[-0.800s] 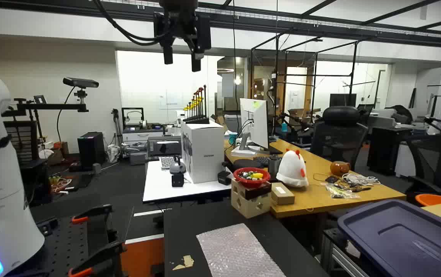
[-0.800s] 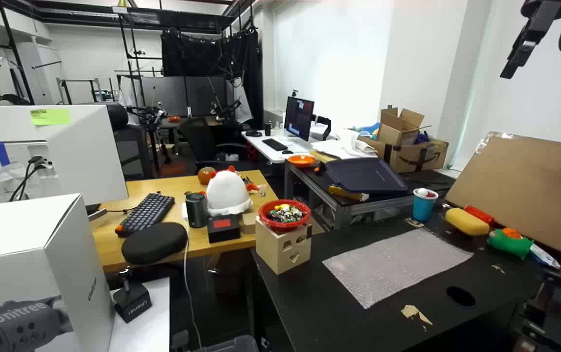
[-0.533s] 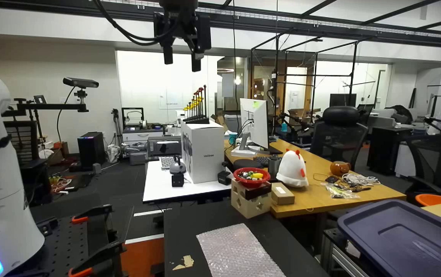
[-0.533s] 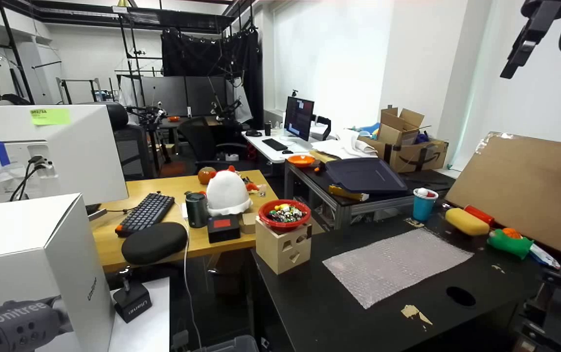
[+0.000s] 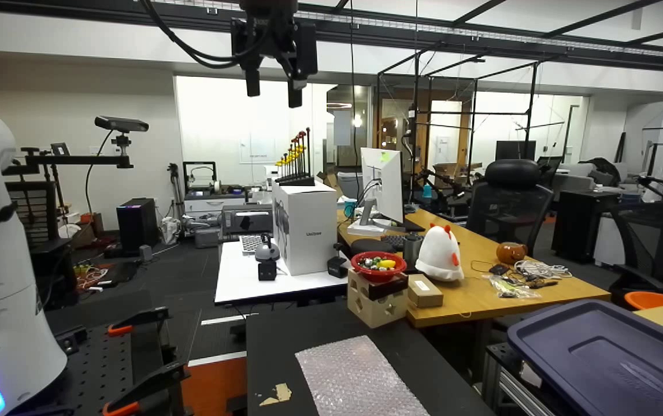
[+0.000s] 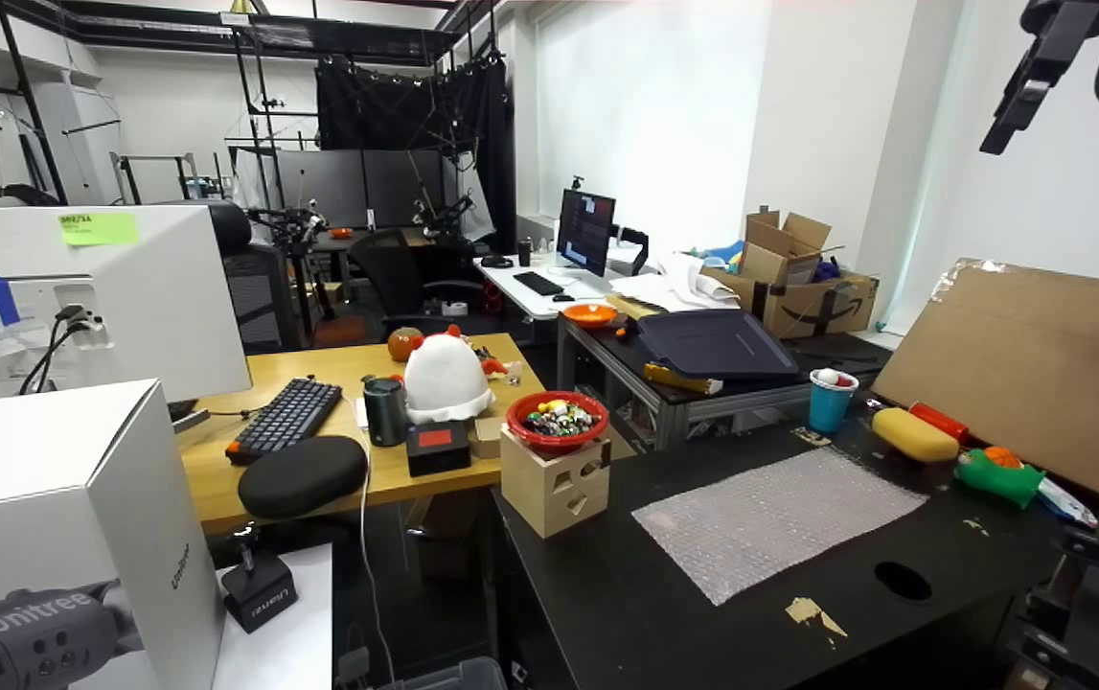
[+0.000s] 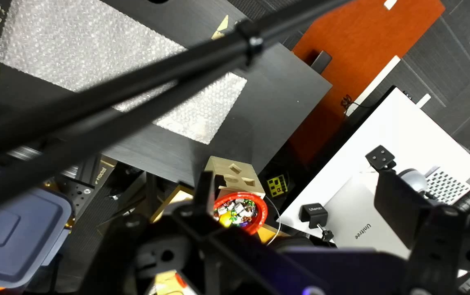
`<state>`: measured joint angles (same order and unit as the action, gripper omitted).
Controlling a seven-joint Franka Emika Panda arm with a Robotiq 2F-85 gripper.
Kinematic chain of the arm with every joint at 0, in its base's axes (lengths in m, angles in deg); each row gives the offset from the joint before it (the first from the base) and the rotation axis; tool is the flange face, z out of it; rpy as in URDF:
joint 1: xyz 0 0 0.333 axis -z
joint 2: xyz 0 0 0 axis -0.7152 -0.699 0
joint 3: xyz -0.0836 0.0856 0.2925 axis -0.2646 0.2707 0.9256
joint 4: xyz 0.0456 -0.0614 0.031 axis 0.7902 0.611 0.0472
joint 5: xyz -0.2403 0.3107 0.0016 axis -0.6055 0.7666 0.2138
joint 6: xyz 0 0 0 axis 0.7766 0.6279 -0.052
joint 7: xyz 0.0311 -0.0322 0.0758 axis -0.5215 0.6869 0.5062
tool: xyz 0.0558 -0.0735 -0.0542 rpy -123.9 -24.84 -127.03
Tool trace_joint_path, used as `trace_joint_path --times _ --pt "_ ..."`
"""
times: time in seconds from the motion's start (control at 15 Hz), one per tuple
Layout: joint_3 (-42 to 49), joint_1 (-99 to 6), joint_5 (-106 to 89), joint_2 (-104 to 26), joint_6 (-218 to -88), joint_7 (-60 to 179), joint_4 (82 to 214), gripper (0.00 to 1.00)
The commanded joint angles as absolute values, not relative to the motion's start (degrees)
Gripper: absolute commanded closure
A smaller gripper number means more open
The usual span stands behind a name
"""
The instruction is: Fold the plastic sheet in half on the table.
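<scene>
Aloft, pincer (image 5: pixel 274 96) gapes; plastic sheet (image 6: pixel 776 519) whole in exterior view; cropped in wrist view

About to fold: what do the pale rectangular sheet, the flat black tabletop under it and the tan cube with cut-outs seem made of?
Pale grey rectangular plastic sheet: likely bubble wrap, slightly shiny; rows of bumps catch light.
Flat black tabletop: matte, little glare; perhaps laminate or painted board.
Tan wooden cube: smooth, probably bare wood from its straw colour.

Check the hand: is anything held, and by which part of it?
Nothing is held: the hand is open and empty, well clear of the bubble-wrap sheet lying on the black table.
</scene>
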<state>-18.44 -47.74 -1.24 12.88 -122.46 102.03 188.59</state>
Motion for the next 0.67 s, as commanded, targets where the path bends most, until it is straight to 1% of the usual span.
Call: trace_joint_path --times 0.0,0.2,0.6 --pt "-16.69 -45.41 0.06 12.17 -122.19 103.20 188.41 0.00" --pt "-16.39 -45.43 0.21 11.88 -121.93 102.91 188.10 0.00" --pt "-15.37 -46.42 5.05 2.27 -120.44 102.04 182.24 0.00"
